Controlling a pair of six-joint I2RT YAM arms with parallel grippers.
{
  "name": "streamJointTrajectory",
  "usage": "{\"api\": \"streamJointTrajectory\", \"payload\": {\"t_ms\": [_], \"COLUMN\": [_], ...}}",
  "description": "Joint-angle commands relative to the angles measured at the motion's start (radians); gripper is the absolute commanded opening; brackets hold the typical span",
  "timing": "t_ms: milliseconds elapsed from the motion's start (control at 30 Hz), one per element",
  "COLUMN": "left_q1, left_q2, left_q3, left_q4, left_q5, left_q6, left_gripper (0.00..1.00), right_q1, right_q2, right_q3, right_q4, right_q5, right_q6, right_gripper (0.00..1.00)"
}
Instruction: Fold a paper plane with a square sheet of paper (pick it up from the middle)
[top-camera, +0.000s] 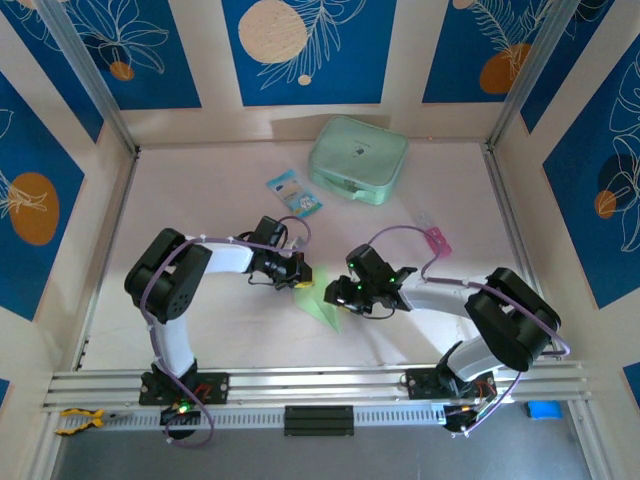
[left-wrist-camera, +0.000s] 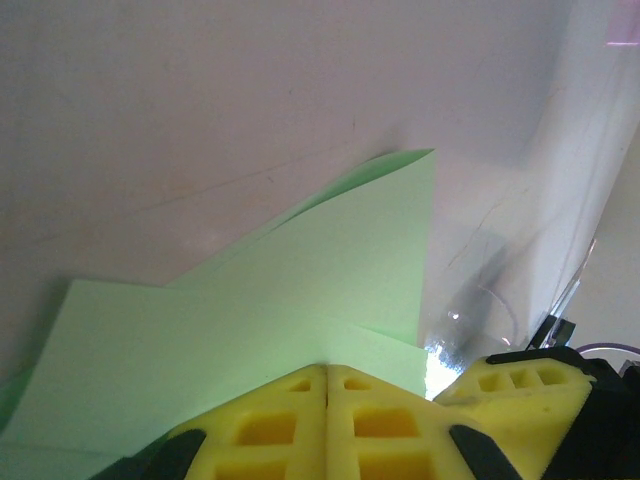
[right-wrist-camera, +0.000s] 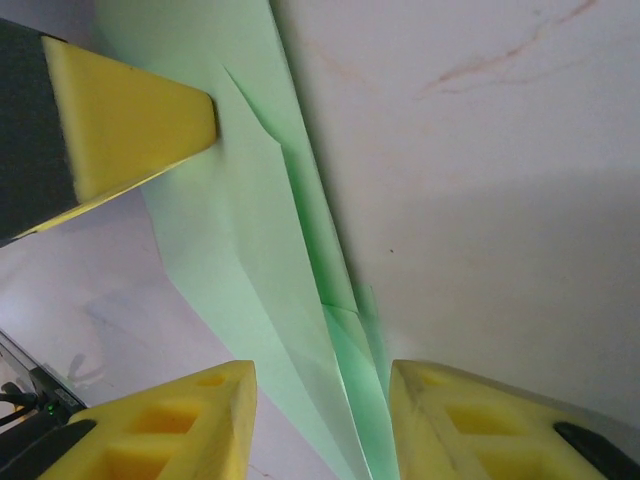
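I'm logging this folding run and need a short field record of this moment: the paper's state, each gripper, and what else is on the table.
paper: square sheet of paper, pale green, partly folded with visible creases, on the table between the two arms
left gripper: fingers shut, tips against the paper
right gripper: fingers open, one on each side of a folded edge
far side: mint zip case, blue-and-white packet, small pink item
stage: not yet a finished plane
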Motion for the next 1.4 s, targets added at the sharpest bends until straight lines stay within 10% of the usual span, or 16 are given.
{"api": "streamJointTrajectory", "payload": {"t_ms": [0, 1367], "left_q1": [0.014, 0.019], "left_q2": [0.033, 0.021], "left_q3": [-0.025, -0.025], "left_q4": [-0.039, -0.045], "left_q5": [-0.025, -0.025], "left_q6": [-0.006, -0.006], "left_gripper": [0.01, 0.01], "right_q1": [0.007, 0.006], "right_q2": [0.035, 0.008], "right_q3": [-0.021, -0.157], "right_q4": [0.038, 0.271], "right_q5": [-0.029, -0.145], "right_q6": [-0.018, -0.002], "right_gripper": [0.41, 0.30]}}
